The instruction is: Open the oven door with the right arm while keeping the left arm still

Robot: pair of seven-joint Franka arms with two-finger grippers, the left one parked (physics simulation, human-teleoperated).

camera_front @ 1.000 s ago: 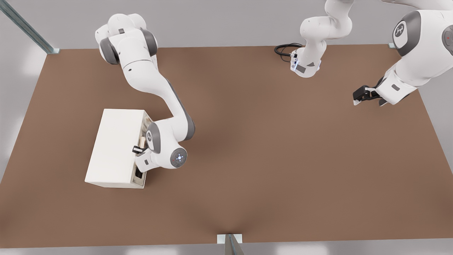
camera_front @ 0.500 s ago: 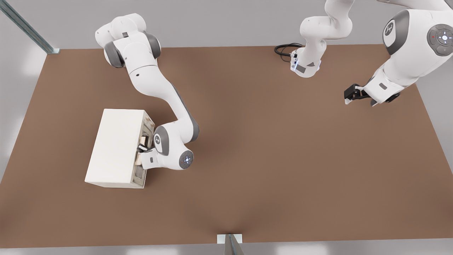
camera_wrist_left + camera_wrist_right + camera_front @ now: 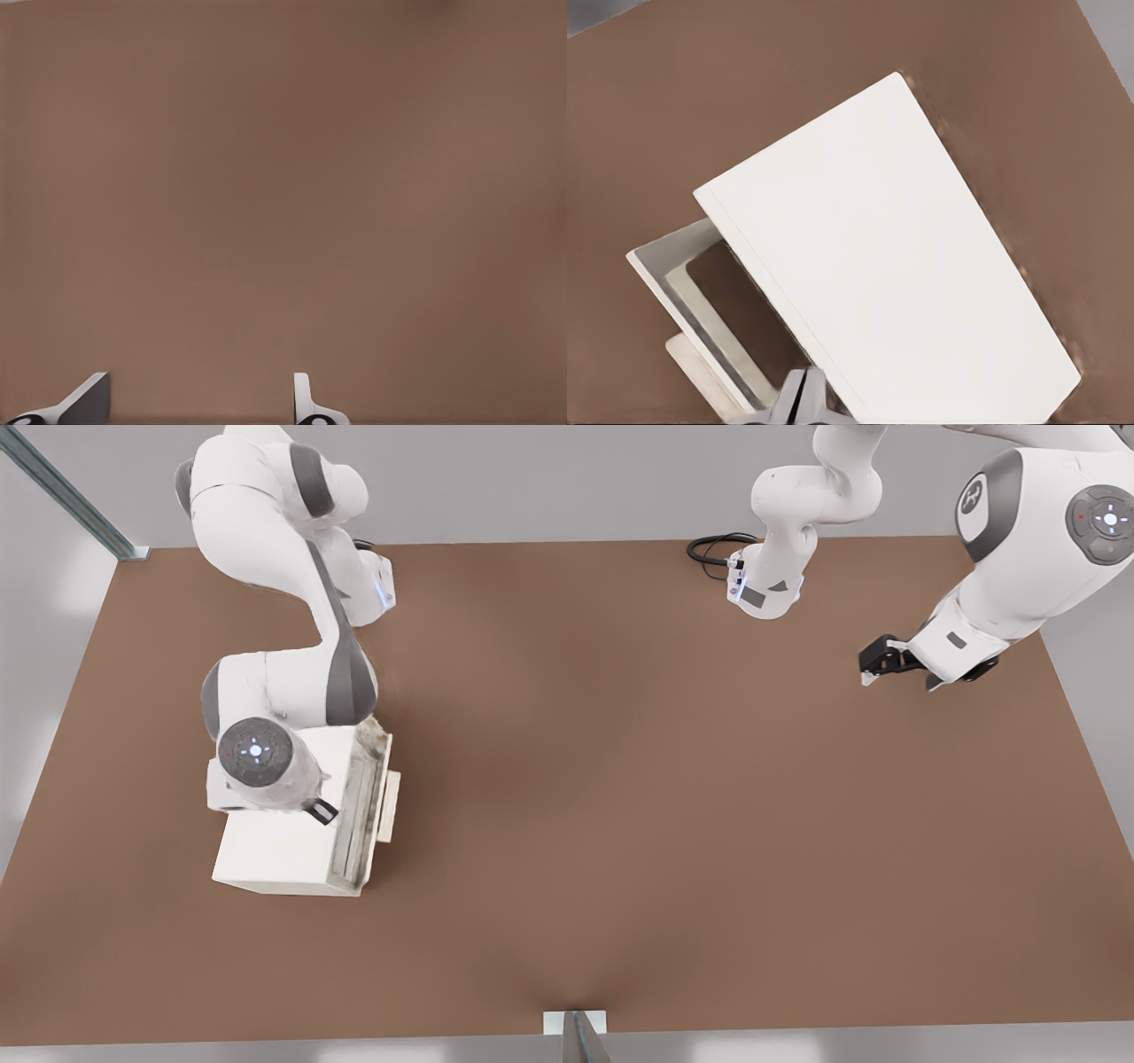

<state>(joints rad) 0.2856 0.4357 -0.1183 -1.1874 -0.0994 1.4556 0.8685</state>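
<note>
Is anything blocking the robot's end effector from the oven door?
Nothing visible does. The end effector hangs over the oven's white top, right beside the oven door; only table lies before the door.

The right arm [image 3: 266,691] covers much of the oven [image 3: 283,850], and the end effector [image 3: 799,403] is within the frame in the front view.

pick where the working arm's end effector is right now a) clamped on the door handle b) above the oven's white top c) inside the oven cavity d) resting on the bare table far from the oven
b: in the front view the end effector sits over the oven's white top, apart from the beige handle on the oven door; the right wrist view looks down on that top with its fingers pressed together.
</note>
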